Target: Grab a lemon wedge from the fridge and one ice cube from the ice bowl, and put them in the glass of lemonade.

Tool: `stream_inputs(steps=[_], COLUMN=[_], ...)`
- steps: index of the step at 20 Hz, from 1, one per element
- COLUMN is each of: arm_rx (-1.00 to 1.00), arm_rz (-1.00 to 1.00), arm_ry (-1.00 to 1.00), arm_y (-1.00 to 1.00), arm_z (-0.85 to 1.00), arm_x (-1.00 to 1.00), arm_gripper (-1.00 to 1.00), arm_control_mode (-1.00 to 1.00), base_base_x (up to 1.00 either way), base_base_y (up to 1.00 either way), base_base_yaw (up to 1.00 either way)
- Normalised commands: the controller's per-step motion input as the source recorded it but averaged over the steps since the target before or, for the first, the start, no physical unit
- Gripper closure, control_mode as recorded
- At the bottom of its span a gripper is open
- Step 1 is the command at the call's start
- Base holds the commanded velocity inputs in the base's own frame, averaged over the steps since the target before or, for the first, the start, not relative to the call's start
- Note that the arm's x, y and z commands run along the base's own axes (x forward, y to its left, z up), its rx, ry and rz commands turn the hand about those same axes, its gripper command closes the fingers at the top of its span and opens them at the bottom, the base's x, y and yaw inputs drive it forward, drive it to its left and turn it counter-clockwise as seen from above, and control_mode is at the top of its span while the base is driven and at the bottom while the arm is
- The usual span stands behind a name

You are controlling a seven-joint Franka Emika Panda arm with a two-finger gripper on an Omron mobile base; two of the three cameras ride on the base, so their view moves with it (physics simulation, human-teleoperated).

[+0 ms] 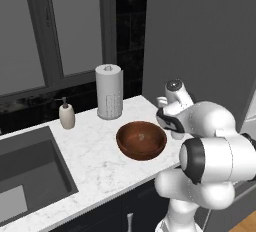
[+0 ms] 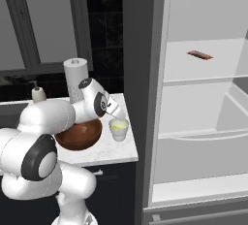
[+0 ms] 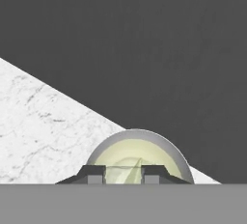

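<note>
A: Scanning left to right, we see the sink (image 1: 30,171), soap bottle (image 1: 67,115), towel roll (image 1: 109,91), then the bowl (image 1: 141,139) on the counter (image 1: 95,161).

B: We find the gripper (image 3: 123,174) right over the glass (image 2: 118,129), jaws narrowly apart with a pale wedge-shaped piece between them; we cannot tell whether it is gripped.

A: Farther right, the fridge (image 2: 193,122) stands open, a reddish-brown item (image 2: 199,55) on its upper shelf.

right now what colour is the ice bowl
Reddish-brown, wood-like; the ice bowl shows best in the left base view.
</note>
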Motion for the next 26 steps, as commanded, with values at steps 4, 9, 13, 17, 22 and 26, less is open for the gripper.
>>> stream_inputs(steps=[4, 9, 13, 17, 22, 26], arm_rx=[0.00, 0.00, 0.00, 0.00, 0.00, 0.00], arm_rz=[-0.08, -0.03, 0.00, 0.00, 0.00, 0.00], arm_ry=[-0.07, -0.01, 0.00, 0.00, 0.00, -0.04], arm_y=[-0.13, -0.01, 0.00, 0.00, 0.00, 0.03], arm_z=[0.00, 0.00, 0.00, 0.00, 0.00, 0.00], arm_x=[0.00, 0.00, 0.00, 0.00, -0.06, -0.42], arm_gripper=[1.00, -1.00, -1.00, -1.00, -1.00, -1.00], arm_control_mode=[-1.00, -1.00, -1.00, -1.00, -1.00, -1.00], base_base_x=[0.00, 0.00, 0.00, 0.00, 0.00, 0.00], base_base_y=[0.00, 0.00, 0.00, 0.00, 0.00, 0.00], base_base_yaw=[0.00, 0.00, 0.00, 0.00, 0.00, 0.00])
